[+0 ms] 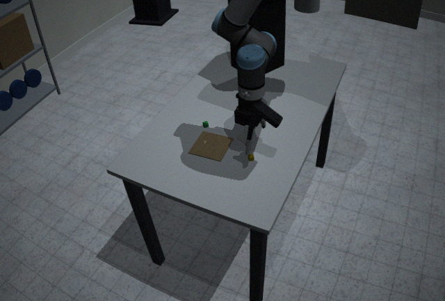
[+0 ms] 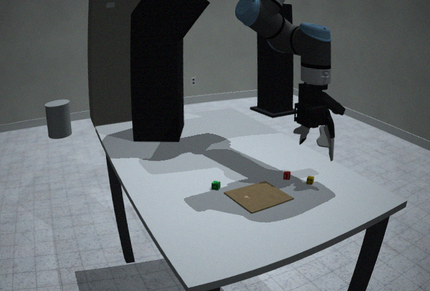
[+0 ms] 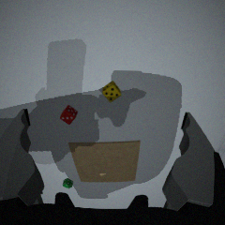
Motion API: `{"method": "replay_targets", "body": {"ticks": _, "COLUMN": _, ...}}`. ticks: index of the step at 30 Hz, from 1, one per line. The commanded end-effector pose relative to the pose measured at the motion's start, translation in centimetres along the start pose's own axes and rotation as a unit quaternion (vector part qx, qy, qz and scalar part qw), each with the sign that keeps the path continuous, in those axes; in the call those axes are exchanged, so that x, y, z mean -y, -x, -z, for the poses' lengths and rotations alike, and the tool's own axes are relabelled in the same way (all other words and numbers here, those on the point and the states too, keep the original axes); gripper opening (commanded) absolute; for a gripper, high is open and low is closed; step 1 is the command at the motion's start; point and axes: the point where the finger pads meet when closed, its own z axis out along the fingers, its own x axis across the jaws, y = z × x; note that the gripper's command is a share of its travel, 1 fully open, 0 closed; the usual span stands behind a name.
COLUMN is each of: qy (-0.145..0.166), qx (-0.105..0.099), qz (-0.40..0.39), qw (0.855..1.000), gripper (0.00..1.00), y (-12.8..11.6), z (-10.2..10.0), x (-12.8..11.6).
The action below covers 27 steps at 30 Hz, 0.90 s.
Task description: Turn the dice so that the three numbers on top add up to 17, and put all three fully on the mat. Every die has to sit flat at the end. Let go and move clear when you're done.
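Observation:
A brown mat (image 1: 210, 145) lies on the grey table, and no die is on it. The green die (image 2: 216, 185) sits on the table off the mat's left corner. The red die (image 2: 287, 175) and the yellow die (image 2: 310, 179) sit close together just off the mat's far right edge. In the wrist view the yellow die (image 3: 112, 91) and red die (image 3: 68, 114) lie beyond the mat (image 3: 107, 160), with the green die (image 3: 67, 183) at the lower left. My gripper (image 2: 316, 143) hangs open and empty well above the red and yellow dice, pointing down.
The robot's dark base column (image 2: 156, 62) stands on the table's far end. A grey cylinder (image 2: 58, 118) stands on the floor, and a shelf with a box and blue balls (image 1: 16, 57) is off to the left. The table's right edge is near the yellow die.

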Motion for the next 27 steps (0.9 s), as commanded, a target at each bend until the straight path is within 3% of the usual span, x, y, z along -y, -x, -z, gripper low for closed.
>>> {"method": "replay_targets", "body": {"ticks": 1, "qy": 0.0, "qx": 0.0, "qz": 0.0, "qw": 1.0, "gripper": 1.0, "y": 0.0, "z": 3.1, "x": 0.0}}
{"method": "replay_targets", "body": {"ticks": 5, "qy": 0.0, "qx": 0.0, "qz": 0.0, "qw": 1.0, "gripper": 1.0, "y": 0.0, "z": 5.5, "x": 0.0}}
{"method": "replay_targets", "body": {"ticks": 9, "qy": 0.0, "qx": 0.0, "qz": 0.0, "qw": 1.0, "gripper": 1.0, "y": 0.0, "z": 6.6, "x": 0.0}}
{"method": "replay_targets", "body": {"ticks": 22, "qy": 0.0, "qx": 0.0, "qz": -0.001, "qw": 1.0, "gripper": 1.0, "y": 0.0, "z": 6.7, "x": 0.0}}
{"method": "replay_targets", "body": {"ticks": 27, "qy": 0.0, "qx": 0.0, "qz": -0.044, "qw": 0.999, "gripper": 1.0, "y": 0.7, "z": 6.5, "x": -0.8}}
